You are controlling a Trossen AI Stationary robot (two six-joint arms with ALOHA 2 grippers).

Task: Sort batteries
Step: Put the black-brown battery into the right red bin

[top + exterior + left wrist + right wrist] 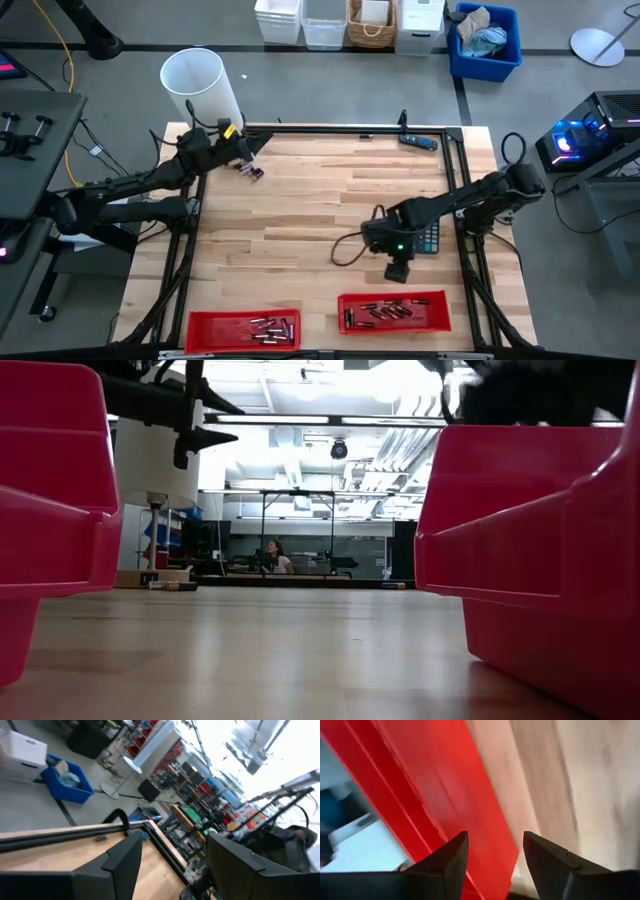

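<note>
Red bins are filling the foreground of the low view: the left tray [243, 329] and the right tray [393, 311] are sitting at the near edge of the table [320, 200], each already holding a scatter of batteries [385, 313]. A few unsorted cells [250, 172] are lying far off at the table's back left, just beside the left end effector [243, 150].

That left end effector is hovering above those loose cells with its fingers spread apart and nothing between them. The right end effector [397, 270] is hanging just behind the right tray's rim, close to the black calculator [431, 238]; its fingers [451, 857] are standing apart in its wrist view and gripping nothing, with red tray wall and bare wood showing through the gap.

By my judgement the batteries are going to handle as small, rigid, smooth metal cylinders: light, not fragile, but prone to rolling away or slipping from a glancing pinch. Taking one across its round body at mid-length, fingers straddling it squarely, looks safest. Separating one from its touching neighbours may need care.
</note>
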